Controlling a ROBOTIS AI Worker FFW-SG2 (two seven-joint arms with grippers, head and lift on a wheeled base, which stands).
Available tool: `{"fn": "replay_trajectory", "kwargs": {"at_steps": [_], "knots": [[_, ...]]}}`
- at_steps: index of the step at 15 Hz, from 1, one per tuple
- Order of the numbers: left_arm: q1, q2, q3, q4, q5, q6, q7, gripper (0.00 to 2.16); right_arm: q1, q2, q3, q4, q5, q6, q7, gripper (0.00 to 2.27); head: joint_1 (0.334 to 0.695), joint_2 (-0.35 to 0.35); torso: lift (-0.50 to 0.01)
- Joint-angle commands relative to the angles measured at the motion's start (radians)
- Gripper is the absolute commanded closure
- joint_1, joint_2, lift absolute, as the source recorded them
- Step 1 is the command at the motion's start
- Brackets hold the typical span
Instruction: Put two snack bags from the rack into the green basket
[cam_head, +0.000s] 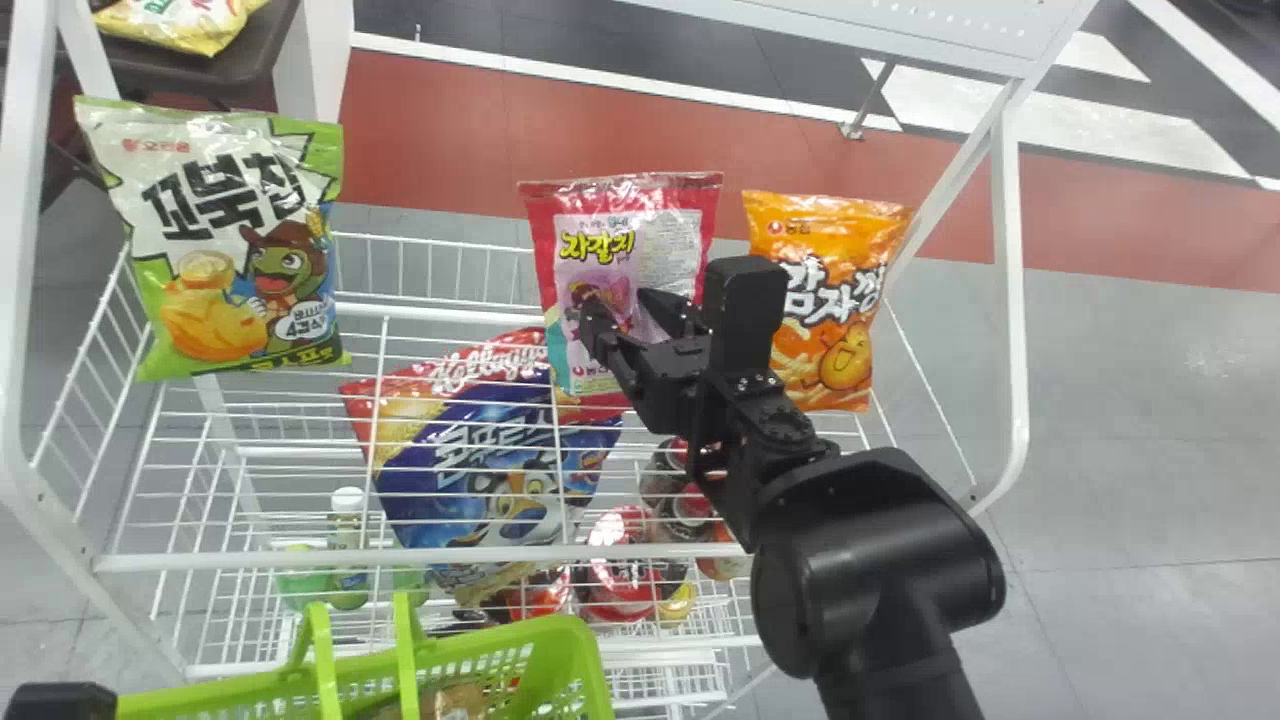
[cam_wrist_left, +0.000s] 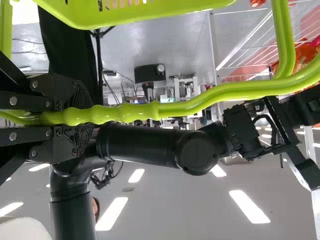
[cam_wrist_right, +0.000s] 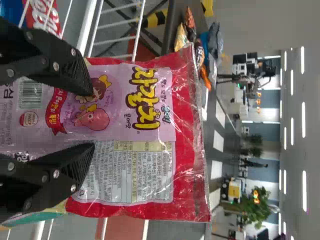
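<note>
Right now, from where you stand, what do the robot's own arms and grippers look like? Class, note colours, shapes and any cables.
The right arm is black, with smooth, rounded joint housings and tube-like sections; thin dark cables loop beside it. The left gripper and right gripper each have flat black fingers dotted with small silvery screws, and textured black pads.

The green basket (cam_head: 580, 655) is bright lime; the rack (cam_head: 300, 560) is white in a wire-grid pattern. One snack bag (cam_head: 640, 225) has red edges, a lilac panel and yellow lettering, another (cam_head: 850, 240) is orange with white lettering, and a third (cam_head: 200, 210) is green and whitish with black lettering. The floor (cam_head: 1150, 400) is grey, banded in brick red, with black and white stripes
</note>
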Motion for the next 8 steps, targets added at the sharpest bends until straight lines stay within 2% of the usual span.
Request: {"fn": "replay_trajectory", "kwargs": {"at_steps": [1, 5, 8], "knots": [[-0.007, -0.002, 0.000, -0.003, 0.001, 0.001, 0.001, 1.19, 0.015, -0.003, -0.005, -0.028, -0.027, -0.002, 0.003, 2.24, 0.695, -0.260, -0.002], [-0.016, 0.000, 0.017, -0.004, 0.011, 0.001, 0.002, 1.19, 0.104, -0.046, -0.069, -0.161, -0.162, 0.093, 0.005, 2.24, 0.695, -0.262, -0.002], [-0.029, -0.002, 0.024, 0.002, 0.015, 0.001, 0.006, 1.19, 0.197, -0.078, -0.091, -0.362, -0.178, 0.244, 0.019, 2.24, 0.695, -0.285, -0.002]]}}
